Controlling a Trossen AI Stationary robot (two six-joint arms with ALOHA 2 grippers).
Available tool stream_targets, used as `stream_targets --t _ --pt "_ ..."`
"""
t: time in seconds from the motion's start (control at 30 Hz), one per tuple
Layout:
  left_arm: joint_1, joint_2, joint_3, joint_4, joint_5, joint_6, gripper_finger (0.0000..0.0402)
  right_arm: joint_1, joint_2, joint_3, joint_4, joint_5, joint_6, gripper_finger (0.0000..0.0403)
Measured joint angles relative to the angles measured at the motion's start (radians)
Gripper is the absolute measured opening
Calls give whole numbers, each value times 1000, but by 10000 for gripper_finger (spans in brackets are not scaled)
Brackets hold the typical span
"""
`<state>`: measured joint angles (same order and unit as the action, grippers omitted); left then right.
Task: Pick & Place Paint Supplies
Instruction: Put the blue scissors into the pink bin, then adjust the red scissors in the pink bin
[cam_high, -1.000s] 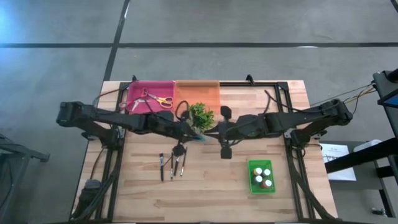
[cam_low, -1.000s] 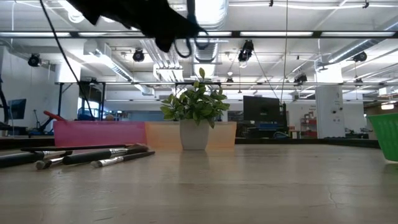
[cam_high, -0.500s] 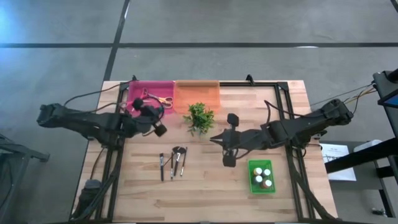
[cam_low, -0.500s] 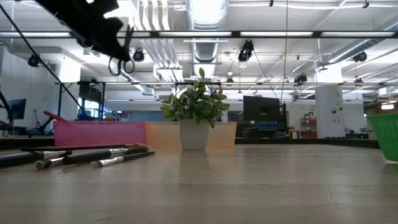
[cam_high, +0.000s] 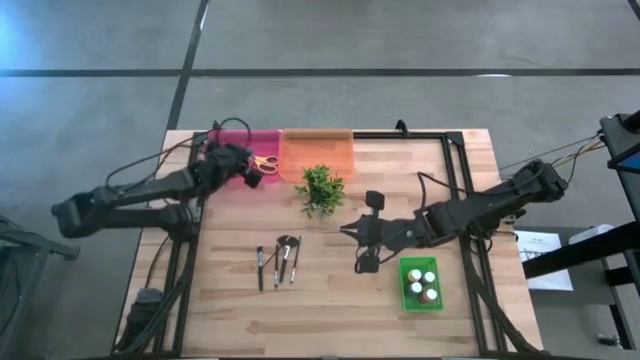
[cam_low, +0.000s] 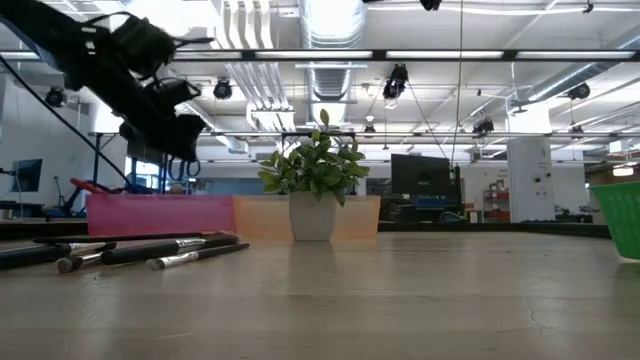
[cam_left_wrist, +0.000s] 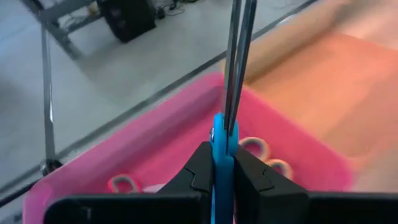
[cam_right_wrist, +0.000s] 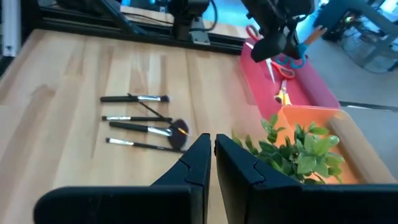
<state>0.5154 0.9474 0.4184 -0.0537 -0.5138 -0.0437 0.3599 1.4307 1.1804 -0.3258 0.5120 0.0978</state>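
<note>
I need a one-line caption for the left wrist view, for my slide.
Left claw shut on blue-handled scissors, blades pointing out above the pink plastic bin already holding other scissors.

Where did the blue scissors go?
The left gripper holds the blue scissors shut between its fingers, above the pink bin at the table's far left corner in the high view, next to the orange bin.

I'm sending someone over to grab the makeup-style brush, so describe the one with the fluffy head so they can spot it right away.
Start at the leafy green plant in the middle of the wooden table, then look toward the front edge, where four thin dark-handled brushes lie side by side. The fluffy brush lies among them; it alone ends in a wide, rounded brown head, while its neighbours have narrow tips.
</note>
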Motion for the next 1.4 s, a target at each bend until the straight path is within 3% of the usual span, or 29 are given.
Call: stream_targets --t 0.13,0.27,0.37,0.63,0.83,0.93,1.2,1.4 --pt "113 5 -20 -1 84 -1 27 0 0 -46 60 15 -12 22" --pt "136 6 -33 -8 90 -4 27 0 0 -95 153 16 -46 22" --pt "136 6 -34 -10 49 -15 31 0 0 -116 193 15 -54 22" --pt "139 47 -32 -64 -107 -35 108 0 0 -147 241 15 -56 22" --pt "141 103 -24 -77 -125 -35 118 0 0 -172 262 15 -55 22" --pt "141 103 4 -167 -177 -76 119 0 0 -177 262 15 -53 22" --pt "141 100 101 -567 -236 -364 119 0 0 -178 263 15 -53 22" --pt "149 100 99 -603 -273 -426 119 0 0 -178 263 15 -48 22"
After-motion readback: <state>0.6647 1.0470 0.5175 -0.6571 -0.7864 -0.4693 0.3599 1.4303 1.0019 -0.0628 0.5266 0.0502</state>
